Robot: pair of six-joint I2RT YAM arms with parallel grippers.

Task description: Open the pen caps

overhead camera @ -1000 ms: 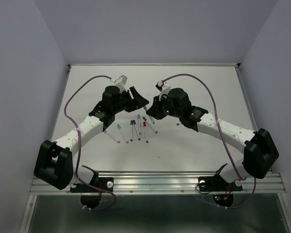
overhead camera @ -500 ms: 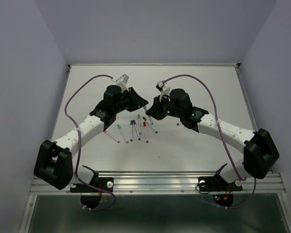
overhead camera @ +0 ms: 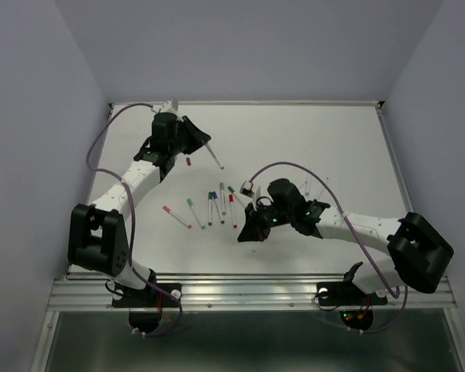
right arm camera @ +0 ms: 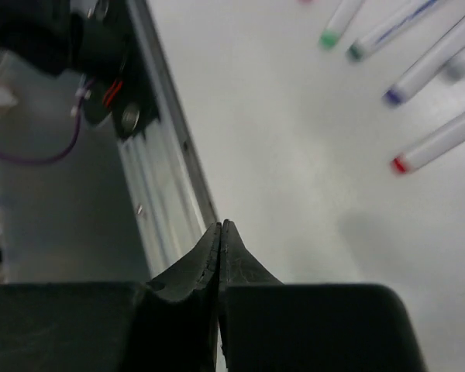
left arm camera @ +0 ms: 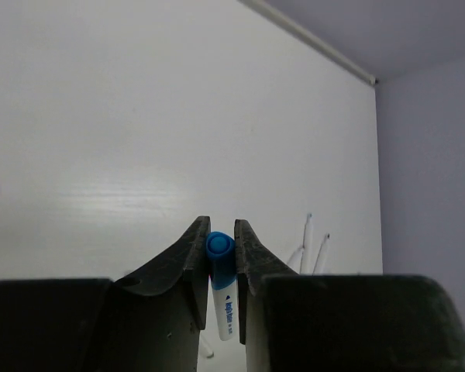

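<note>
My left gripper (overhead camera: 202, 144) hangs over the back left of the table, shut on a white pen (overhead camera: 215, 159) that slants down toward the middle. In the left wrist view the pen's blue end (left arm camera: 219, 246) is pinched between the fingertips of the left gripper (left arm camera: 218, 225). A loose red cap (overhead camera: 187, 161) lies just below it. Several white pens (overhead camera: 211, 208) with coloured ends lie in a row mid-table. My right gripper (overhead camera: 242, 235) sits low near the front, right of that row. In its wrist view the right gripper (right arm camera: 220, 225) is shut with nothing between the jaws.
Two more white pens (left arm camera: 306, 235) lie at the right of the table, beyond the right arm. The metal front rail (right arm camera: 163, 155) runs close to the right gripper. Pen ends in green (right arm camera: 329, 37), blue (right arm camera: 394, 97) and red (right arm camera: 401, 164) show just beyond it.
The left gripper closed on the pen and swung from mid-table to the back left with it. The right arm pulled away from the left one, down toward the front edge.
</note>
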